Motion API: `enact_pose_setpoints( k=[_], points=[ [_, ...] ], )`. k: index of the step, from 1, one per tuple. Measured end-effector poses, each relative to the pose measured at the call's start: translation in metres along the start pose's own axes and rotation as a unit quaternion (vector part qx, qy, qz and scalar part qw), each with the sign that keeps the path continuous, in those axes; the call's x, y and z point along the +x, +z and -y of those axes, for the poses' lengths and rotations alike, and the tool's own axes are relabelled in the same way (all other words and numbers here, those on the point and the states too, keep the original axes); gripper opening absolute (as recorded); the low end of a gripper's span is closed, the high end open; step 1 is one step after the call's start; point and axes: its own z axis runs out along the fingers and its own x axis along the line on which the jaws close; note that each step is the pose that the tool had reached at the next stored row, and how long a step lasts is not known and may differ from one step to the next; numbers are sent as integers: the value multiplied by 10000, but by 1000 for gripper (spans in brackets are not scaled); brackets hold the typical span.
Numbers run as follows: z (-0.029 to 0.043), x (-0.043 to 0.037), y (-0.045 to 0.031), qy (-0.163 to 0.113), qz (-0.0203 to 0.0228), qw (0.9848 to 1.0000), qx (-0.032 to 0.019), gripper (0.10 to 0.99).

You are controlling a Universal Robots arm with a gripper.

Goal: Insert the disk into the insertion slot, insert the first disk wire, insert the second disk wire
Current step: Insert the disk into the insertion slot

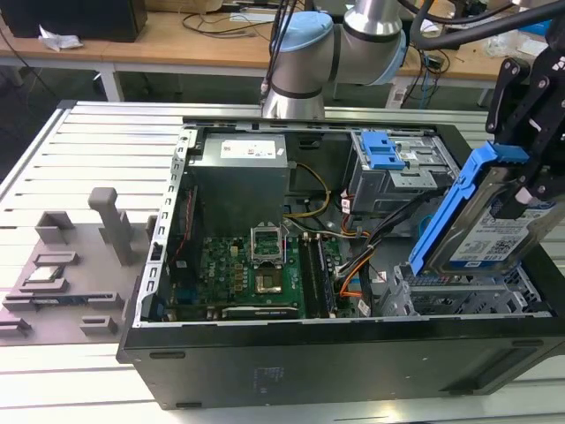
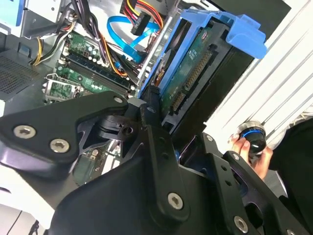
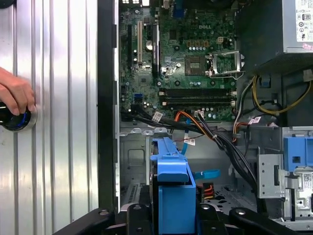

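Over at the exterior view's right end of the open computer case [image 1: 265,371], the gripper [image 1: 516,190] has the disk [image 1: 499,234] up in the air. Its fingers [image 2: 152,122] are closed onto the drive, clamped on its bright blue frame [image 1: 446,216], and nothing else is in their grasp. The disk hangs tilted, its lower end just above the insertion slot [image 1: 424,300], the perforated grey cage in the near corner of the case. It has not gone into the cage. From where I stand its lower corner looks close to the cage's rim, though I cannot tell whether the two touch.

So I would say the first step is under way and not finished: the drive is lifted and brought near the slot's mouth, but not seated. Neither wire looks dealt with either. In the second wrist view a flat blue cable [image 2: 122,24] and a connector on red and yellow leads [image 2: 144,17] lie loose inside the case, apart from the drive's bare connector edge [image 2: 193,83].

Off to one side, on the ribbed tabletop [image 1: 88,141], a person's hand [image 3: 14,93] rests on a round black knob [image 3: 14,117].
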Motion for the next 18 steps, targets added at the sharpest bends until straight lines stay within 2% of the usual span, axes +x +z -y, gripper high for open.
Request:
enact_pose_setpoints(
  k=[3, 5, 8, 10, 18],
  points=[
    [0, -39, 28, 0, -1, 10000, 0, 361],
    [1, -31, 37, 0, -2, 10000, 0, 361],
    [-29, 34, 54, 0, 1, 10000, 0, 361],
    [-35, 38, 56, 0, -1, 10000, 0, 361],
    [-32, 39, 167, 0, -1, 10000, 0, 361]
  ],
)
